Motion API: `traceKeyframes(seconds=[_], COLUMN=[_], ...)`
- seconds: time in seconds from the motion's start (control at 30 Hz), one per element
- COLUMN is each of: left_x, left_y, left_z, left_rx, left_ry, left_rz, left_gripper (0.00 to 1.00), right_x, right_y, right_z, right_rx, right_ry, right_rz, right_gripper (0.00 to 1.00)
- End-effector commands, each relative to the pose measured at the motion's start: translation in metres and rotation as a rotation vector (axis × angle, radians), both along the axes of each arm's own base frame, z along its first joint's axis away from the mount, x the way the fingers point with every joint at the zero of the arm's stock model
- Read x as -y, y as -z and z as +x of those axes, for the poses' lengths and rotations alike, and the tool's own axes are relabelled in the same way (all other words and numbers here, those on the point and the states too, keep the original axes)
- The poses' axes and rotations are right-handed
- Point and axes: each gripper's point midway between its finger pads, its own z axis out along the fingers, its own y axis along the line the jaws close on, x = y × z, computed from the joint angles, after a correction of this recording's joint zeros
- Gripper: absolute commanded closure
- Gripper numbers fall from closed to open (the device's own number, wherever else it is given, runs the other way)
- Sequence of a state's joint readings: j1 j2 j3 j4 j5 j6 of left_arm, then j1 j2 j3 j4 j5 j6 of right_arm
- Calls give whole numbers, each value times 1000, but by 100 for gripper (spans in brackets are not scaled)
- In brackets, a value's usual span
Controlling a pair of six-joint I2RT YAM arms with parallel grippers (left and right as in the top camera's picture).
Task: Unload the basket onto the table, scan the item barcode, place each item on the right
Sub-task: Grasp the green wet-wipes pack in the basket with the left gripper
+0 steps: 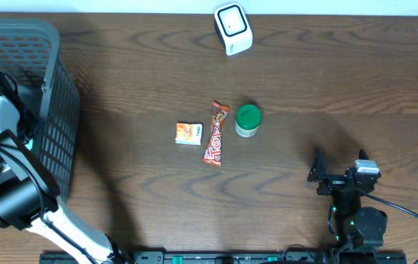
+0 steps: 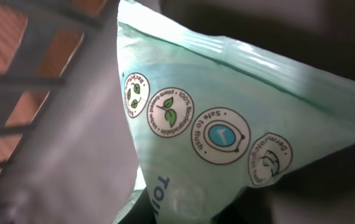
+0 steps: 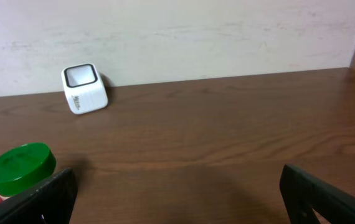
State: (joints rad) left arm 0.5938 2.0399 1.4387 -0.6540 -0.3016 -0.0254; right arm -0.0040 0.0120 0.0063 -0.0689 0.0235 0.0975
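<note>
Reaching into the grey basket [image 1: 56, 88] at the counter's [image 1: 341, 81] left edge, the left arm [image 1: 7, 198] has its pincer closed, its fingertips just showing at the bottom edge of the wrist view. A pale green packet [image 2: 227, 124] fills that view, tilted, with a row of round printed badges across it and basket mesh behind it to the left; whether the pincer actually grips it cannot be told. The right pincer [image 3: 177, 190] is held well above the near right of the counter, jaws wide apart and holding nothing. The white scanner [image 1: 233, 28] stands at the far edge, well apart from both arms. In the middle lie a small orange box [image 1: 188, 133], a candy bar [image 1: 215, 134] just beside it, and a green-lidded jar [image 1: 248, 121] near the bar's right.
</note>
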Motion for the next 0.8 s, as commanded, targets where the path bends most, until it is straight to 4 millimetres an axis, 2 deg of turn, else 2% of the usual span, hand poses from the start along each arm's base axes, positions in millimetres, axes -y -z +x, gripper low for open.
traceKeyframes(seconds=[0.0, 0.1, 0.23, 0.3, 0.4, 0.5, 0.57, 0.63, 0.7, 0.77], left_x=[24, 20, 14, 15, 28, 42, 61, 92, 134, 178], left_y=[37, 6, -57, -95, -150, -216, -256, -292, -323, -345], left_z=[-34, -29, -20, -14, -4, -4, -5, -2, 1, 1], left_rx=[-129, -84, 52, 159, 351, 573, 728, 874, 1001, 1082], left_ry=[-6, -9, -44, -57, -23, -31, -8, 84, 225, 368], left_rz=[-134, -103, -22, 17, 25, 67, 51, -18, -120, -230], left_gripper=[93, 92, 92, 92, 93, 92, 93, 92, 93, 93], right_x=[-1, -1, -1, -1, -1, -1, -1, -1, -1, -1], right_y=[0, 0, 0, 0, 0, 0, 0, 0, 0, 0], right_z=[0, 0, 0, 0, 0, 0, 0, 0, 0, 0], right_rx=[1, 1, 1, 1, 1, 1, 1, 1, 1, 1], right_ry=[-3, -3, -3, -3, -3, -3, -3, -3, -3, -3], right_rz=[-10, -10, -10, -10, -10, -10, -10, -10, -10, -10], right_gripper=[1, 1, 1, 1, 1, 1, 1, 1, 1, 1])
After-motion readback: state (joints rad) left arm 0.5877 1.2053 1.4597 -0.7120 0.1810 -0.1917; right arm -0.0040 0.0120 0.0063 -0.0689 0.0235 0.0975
